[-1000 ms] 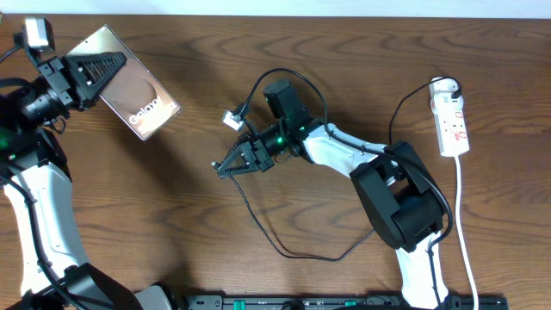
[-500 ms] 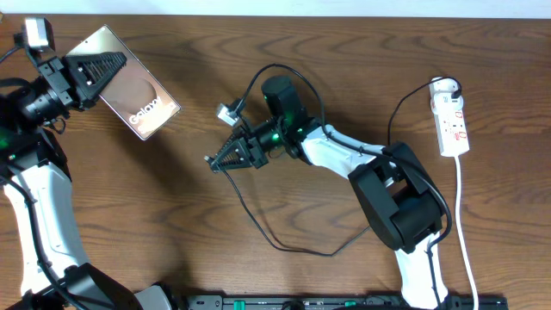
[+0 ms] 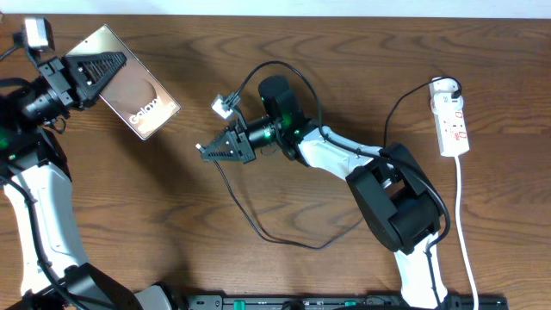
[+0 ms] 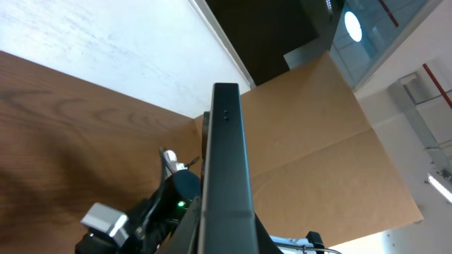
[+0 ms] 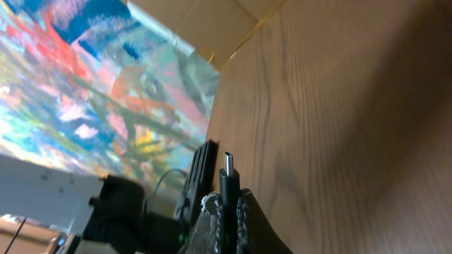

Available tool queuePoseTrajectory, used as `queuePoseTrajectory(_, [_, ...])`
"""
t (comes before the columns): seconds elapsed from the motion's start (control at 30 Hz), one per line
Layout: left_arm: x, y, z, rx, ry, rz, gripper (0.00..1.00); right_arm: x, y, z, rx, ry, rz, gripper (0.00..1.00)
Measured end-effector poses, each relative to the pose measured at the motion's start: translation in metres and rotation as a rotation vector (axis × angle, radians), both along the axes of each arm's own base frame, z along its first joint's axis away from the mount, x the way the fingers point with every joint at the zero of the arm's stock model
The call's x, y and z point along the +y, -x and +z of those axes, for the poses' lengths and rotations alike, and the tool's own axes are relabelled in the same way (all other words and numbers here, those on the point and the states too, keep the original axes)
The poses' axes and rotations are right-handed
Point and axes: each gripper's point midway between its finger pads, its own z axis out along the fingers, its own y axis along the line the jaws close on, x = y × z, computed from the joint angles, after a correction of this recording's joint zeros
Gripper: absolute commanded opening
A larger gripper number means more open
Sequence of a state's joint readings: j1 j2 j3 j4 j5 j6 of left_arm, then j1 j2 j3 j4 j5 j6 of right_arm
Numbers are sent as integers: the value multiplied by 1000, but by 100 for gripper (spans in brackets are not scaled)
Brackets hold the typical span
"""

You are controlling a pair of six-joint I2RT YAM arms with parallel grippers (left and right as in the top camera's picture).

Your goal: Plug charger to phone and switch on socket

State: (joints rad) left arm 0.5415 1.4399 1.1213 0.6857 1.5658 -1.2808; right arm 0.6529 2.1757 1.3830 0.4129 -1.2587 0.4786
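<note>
Overhead view puts the task at an early stage, with nothing joined to the phone yet. The left gripper (image 3: 110, 65), in the upper left of the frame, is clamped on the flat rectangular smartphone with a glossy brownish face and white lettering (image 3: 138, 90). It holds the smartphone tilted above the brown wooden worktop (image 3: 129, 215). The left wrist view sees the phone edge-on (image 4: 226, 169), running up the middle of the picture.

Near the centre of the overhead frame, the right gripper (image 3: 207, 149) is closed on the small black plug tip of the long thin black charger cable (image 3: 284, 243), which loops across the lower middle. The right wrist view shows the metal tip (image 5: 228, 173) standing up out of the pinched fingers, pointing toward the phone side. Plug and phone are well apart.

The white elongated power strip with red marks (image 3: 452, 120) lies at the right edge, with neither arm near it. Whether its switch is on cannot be told.

As I judge it, three steps are left: closing the gap, seating the plug in the phone's port, and pressing the switch.
</note>
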Motion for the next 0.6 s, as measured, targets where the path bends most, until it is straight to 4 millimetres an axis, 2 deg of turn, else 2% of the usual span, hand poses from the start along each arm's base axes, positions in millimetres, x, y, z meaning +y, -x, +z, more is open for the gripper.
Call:
queuePoseTrajectory(0.2, [1, -1, 0, -4, 0, 8, 8, 8, -11, 37, -58, -64, -8, 1])
queuePoseTrajectory(0.47, [3, -4, 1, -10, 1, 24, 7, 6, -8, 78, -87, -115, -11, 1])
queuePoseTrajectory(0.6, [6, -9, -6, 3, 9, 26, 8, 5, -6, 94, -84, -147, -7, 1])
